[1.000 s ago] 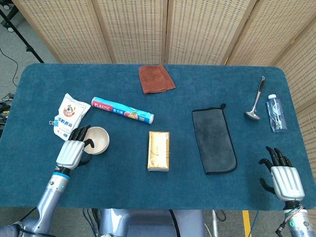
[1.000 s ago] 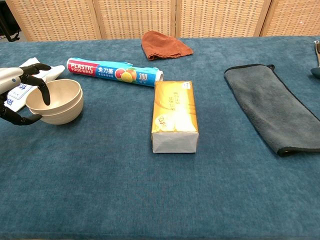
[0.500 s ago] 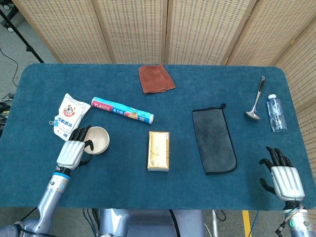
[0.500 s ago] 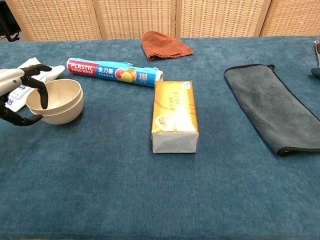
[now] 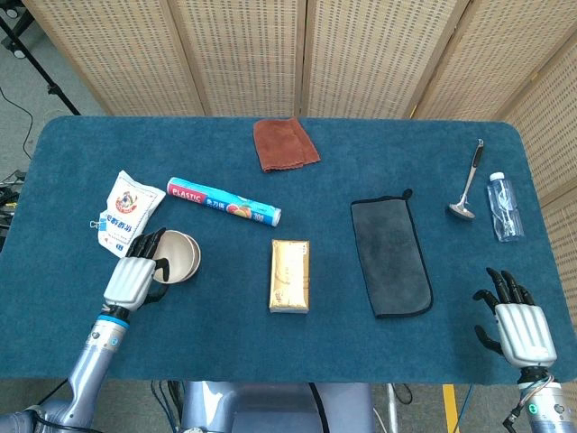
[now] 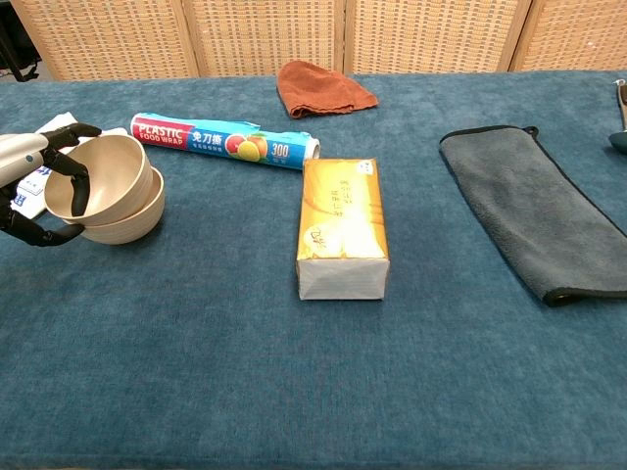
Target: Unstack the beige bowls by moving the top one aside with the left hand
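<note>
Compared with half a second ago, we see the top beige bowl (image 6: pixel 100 176) tilted up toward the left robot hand (image 6: pixel 27 186), no longer seated flat in the lower beige bowl (image 6: pixel 125 221). The fingers (image 6: pixel 76 176) hook over its rim; the grip seems firm, though partly cut off. Both bowls stay near the tabletop's (image 6: pixel 294 372) left edge. The right robot hand (image 5: pixel 514 320) hovers spread and holds nothing.

From the chest view I only get the white back and dark fingers of my left robot hand (image 6: pixel 44 186) at the frame's left edge, and the fingers cover the left rim of the tilted upper beige bowl (image 6: pixel 103 176), so I cannot judge the thumb's contact. The lower beige bowl (image 6: pixel 127 220) shows only as a band beneath it. The grey folded microfibre cloth (image 6: pixel 534 211) runs off the right edge.
</note>
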Tool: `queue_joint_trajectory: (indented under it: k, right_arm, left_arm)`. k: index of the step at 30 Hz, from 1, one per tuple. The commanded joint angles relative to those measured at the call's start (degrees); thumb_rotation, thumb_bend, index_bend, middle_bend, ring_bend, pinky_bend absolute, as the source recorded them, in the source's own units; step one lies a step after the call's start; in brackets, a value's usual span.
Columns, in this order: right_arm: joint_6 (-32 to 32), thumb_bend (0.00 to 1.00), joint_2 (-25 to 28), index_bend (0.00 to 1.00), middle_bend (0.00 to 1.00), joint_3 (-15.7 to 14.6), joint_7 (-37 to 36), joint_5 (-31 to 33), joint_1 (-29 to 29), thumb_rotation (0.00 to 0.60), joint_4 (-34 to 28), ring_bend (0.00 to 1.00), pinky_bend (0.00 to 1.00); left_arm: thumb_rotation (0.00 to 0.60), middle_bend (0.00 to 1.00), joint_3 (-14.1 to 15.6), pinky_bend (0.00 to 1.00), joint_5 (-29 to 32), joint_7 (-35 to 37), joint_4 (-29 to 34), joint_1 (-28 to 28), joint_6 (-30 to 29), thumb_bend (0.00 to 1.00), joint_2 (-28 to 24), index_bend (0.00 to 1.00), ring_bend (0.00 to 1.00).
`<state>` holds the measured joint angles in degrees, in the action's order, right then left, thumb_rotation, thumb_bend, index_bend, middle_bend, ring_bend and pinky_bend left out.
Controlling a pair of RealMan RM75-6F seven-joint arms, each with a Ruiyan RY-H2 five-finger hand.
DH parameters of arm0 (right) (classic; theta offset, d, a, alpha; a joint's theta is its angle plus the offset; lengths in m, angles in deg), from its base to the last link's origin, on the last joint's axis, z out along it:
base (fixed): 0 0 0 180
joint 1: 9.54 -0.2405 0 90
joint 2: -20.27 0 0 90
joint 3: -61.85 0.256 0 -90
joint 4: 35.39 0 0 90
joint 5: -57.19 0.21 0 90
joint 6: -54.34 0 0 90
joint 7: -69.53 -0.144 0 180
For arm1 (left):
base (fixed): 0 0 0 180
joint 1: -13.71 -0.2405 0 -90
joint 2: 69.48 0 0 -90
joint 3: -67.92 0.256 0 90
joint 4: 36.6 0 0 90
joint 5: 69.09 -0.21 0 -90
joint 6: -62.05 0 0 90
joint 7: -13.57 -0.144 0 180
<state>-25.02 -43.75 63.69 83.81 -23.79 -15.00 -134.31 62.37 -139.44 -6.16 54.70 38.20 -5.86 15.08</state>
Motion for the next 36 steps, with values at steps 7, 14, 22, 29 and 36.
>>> queue_joint_trajectory:
  k: [7, 14, 22, 29, 36]
  right_arm:
    - [0.07, 0.31, 0.02, 0.34, 0.07, 0.01, 0.14, 0.18, 0.0, 0.6, -0.07, 0.02, 0.17]
    - [0.12, 0.31, 0.02, 0.34, 0.07, -0.01, 0.28, 0.26, 0.0, 0.6, -0.11, 0.02, 0.17]
    - [0.14, 0.31, -0.01, 0.34, 0.07, 0.01, 0.44, 0.39, -0.01, 0.6, -0.16, 0.02, 0.17]
    - [0.05, 0.31, 0.06, 0.34, 0.06, 0.03, 0.45, 0.4, 0.03, 0.6, -0.23, 0.02, 0.17]
    - [0.04, 0.31, 0.11, 0.34, 0.07, 0.03, 0.42, 0.43, 0.04, 0.6, -0.26, 0.02, 0.17]
  left_arm:
    - [0.6, 0.0, -0.03, 0.0, 0.04, 0.01, 0.28, 0.01, -0.09, 0.35, -0.13, 0.66, 0.0]
    - [0.6, 0.0, -0.31, 0.0, 0.03, 0.19, 0.42, 0.07, -0.34, 0.35, -0.21, 0.66, 0.0]
    - [0.6, 0.0, -0.92, 0.0, 0.08, 0.07, 0.96, 0.35, -0.62, 0.35, -0.53, 0.66, 0.0]
    - [0.6, 0.0, -1.15, 0.0, 0.08, -0.32, 1.65, 0.59, -0.73, 0.35, -0.77, 0.66, 0.0]
    - [0.6, 0.0, -1.2, 0.0, 0.22, -0.67, 2.04, 0.73, -0.83, 0.35, -0.88, 0.66, 0.0]
